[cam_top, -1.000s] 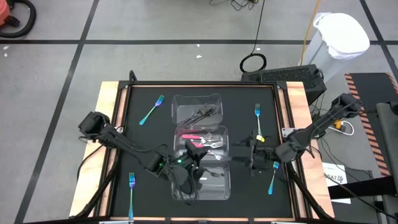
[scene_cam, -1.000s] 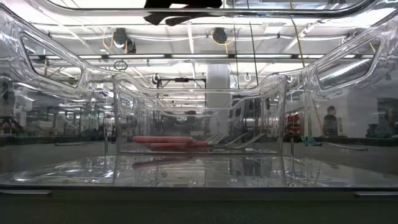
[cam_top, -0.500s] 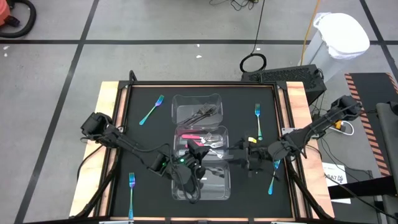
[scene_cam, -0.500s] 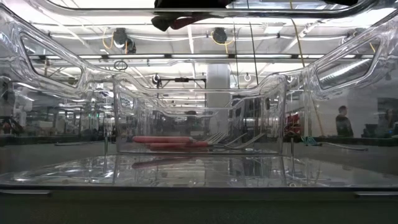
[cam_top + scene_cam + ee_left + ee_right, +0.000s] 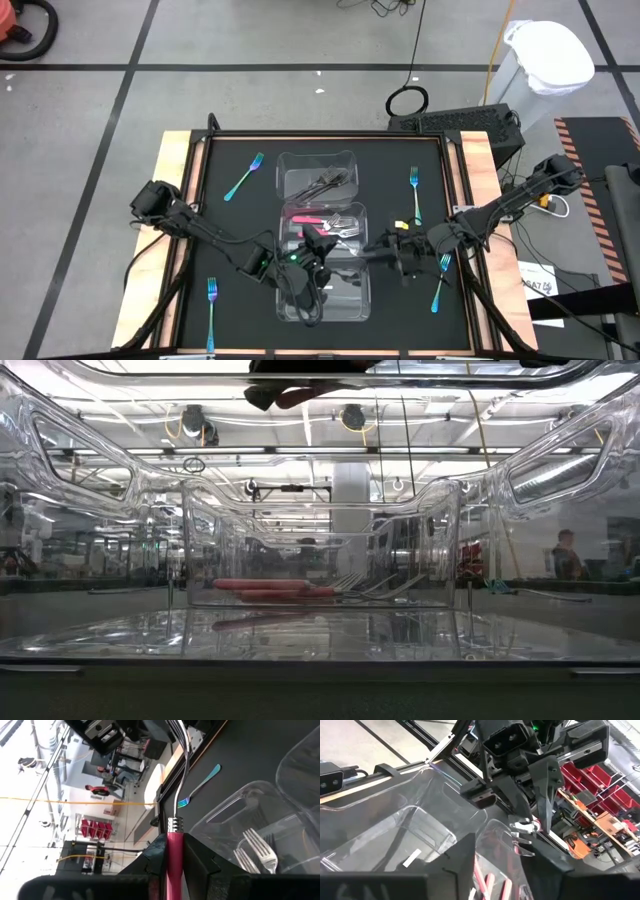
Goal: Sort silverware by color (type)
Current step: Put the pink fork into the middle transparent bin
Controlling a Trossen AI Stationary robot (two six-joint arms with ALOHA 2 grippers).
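Black table mat (image 5: 240, 215), no legible writing.

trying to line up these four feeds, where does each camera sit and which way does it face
High view: overhead, facing straight down; both arms, left end effector, right end effector show.
Low view: table height, facing level through the clear containers into the room; only a dark part of an arm at the top.
Left wrist view: on the left arm, past its fingers, which clamp a pink-handled fork.
Right wrist view: on the right arm, facing the left end effector.
Shared: the middle container's pink-handled forks, high and low.
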